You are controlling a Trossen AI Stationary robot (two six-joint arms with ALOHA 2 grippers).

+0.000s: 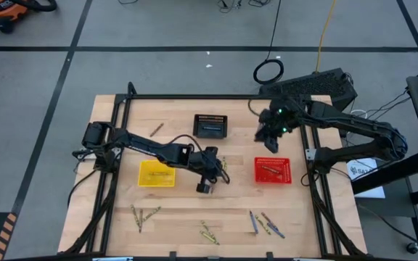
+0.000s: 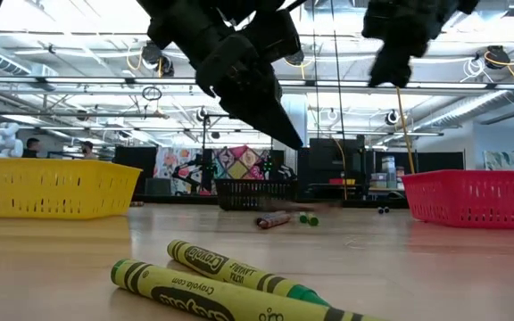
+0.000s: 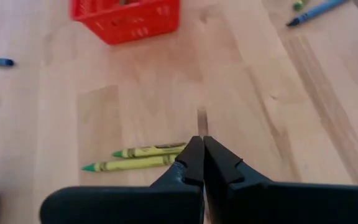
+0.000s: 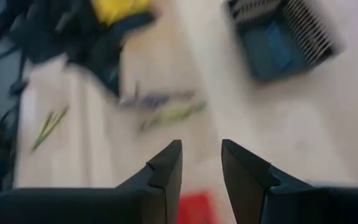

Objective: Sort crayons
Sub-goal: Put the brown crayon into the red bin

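Crayons lie loose near the table's front edge: yellow-green ones [image 1: 144,214] at left, more [image 1: 209,233] in the middle, blue and mixed ones [image 1: 267,223] at right. Two yellow-green crayons [image 3: 138,158] lie flat side by side on the wood close to my left gripper [image 3: 202,142], which is shut and empty; it hangs above the table between the yellow basket [image 1: 156,174] and the red basket [image 1: 273,170]. My right gripper [image 4: 201,149] stands open and empty, high over the far side of the red basket.
A black basket [image 1: 211,126] stands at the far middle with blue pieces inside. A brown crayon [image 1: 156,129] lies to its left. The yellow and red baskets each hold a crayon or so. Bare wood lies between the baskets and the front row of crayons.
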